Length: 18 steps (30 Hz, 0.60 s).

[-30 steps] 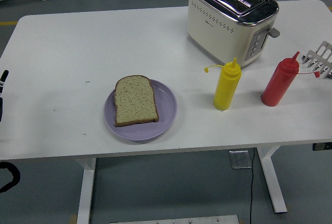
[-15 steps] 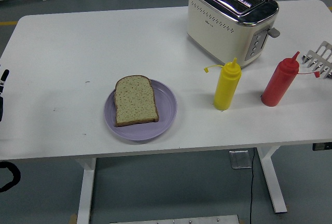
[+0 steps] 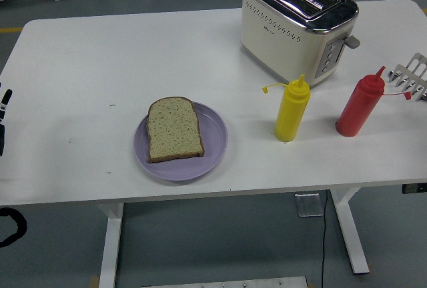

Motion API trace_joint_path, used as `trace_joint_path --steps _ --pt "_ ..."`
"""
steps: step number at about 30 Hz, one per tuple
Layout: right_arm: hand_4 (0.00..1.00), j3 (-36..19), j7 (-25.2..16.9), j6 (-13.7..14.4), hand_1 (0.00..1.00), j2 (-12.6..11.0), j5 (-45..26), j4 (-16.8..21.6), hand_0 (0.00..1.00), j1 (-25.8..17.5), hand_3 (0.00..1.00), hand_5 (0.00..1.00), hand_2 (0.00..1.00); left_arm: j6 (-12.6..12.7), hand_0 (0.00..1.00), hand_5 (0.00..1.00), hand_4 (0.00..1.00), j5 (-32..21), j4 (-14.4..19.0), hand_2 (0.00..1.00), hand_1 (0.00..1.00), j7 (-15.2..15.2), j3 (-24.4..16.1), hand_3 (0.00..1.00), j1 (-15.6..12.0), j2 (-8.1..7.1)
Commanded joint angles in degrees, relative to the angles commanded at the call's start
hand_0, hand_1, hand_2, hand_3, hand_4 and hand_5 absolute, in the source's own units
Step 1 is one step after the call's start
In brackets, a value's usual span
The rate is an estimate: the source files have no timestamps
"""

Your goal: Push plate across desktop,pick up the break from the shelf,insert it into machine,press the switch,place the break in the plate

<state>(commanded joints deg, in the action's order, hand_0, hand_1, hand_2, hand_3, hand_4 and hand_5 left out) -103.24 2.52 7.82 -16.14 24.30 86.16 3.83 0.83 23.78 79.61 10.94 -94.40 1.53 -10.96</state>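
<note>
One slice of bread [image 3: 175, 129] lies flat on our purple plate [image 3: 215, 147], long axis running away from us, toward the near edge of the white table [image 3: 100, 61]. Our left hand [image 3: 3, 118] barely shows at the left edge, well apart; we cannot tell its fingers. The toaster [image 3: 297, 25] stands far right, grey floor beyond.

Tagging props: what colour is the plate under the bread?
Pale purple plate, clearest in the head view.
</note>
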Motion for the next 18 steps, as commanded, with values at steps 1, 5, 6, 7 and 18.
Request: trace_joint_path --steps 1,5,6,7,18 --pt "0.460 0.0 0.0 0.0 0.790 0.0 0.0 0.0 0.823 0.0 0.777 0.543 0.795 0.0 0.814 0.998 0.646 0.0 0.0 0.922 0.861 0.0 0.0 0.848 0.0 -0.01" --pt "0.460 -0.1 0.0 0.0 0.790 0.0 0.0 0.0 0.823 -0.1 0.776 0.544 0.794 0.0 0.814 0.998 0.646 0.0 0.0 0.922 0.861 0.0 0.1 0.848 0.0 -0.03" --pt "0.460 -0.1 0.0 0.0 0.790 0.0 0.0 0.0 0.823 -0.1 0.776 0.544 0.794 0.0 0.814 0.998 0.646 0.0 0.0 0.922 0.861 0.0 0.1 0.848 0.0 -0.03" --pt "0.460 -0.1 0.0 0.0 0.790 -0.1 0.0 0.0 0.823 -0.2 0.776 0.544 0.794 0.0 0.814 0.998 0.646 0.0 0.0 0.922 0.861 0.0 0.1 0.848 -0.1 -0.03" --pt "0.460 0.0 0.0 0.0 0.790 -0.1 0.0 0.1 0.824 -0.4 0.775 0.543 0.795 0.0 0.815 0.998 0.647 0.0 0.0 0.922 0.861 0.0 0.1 0.848 -0.3 -0.05"
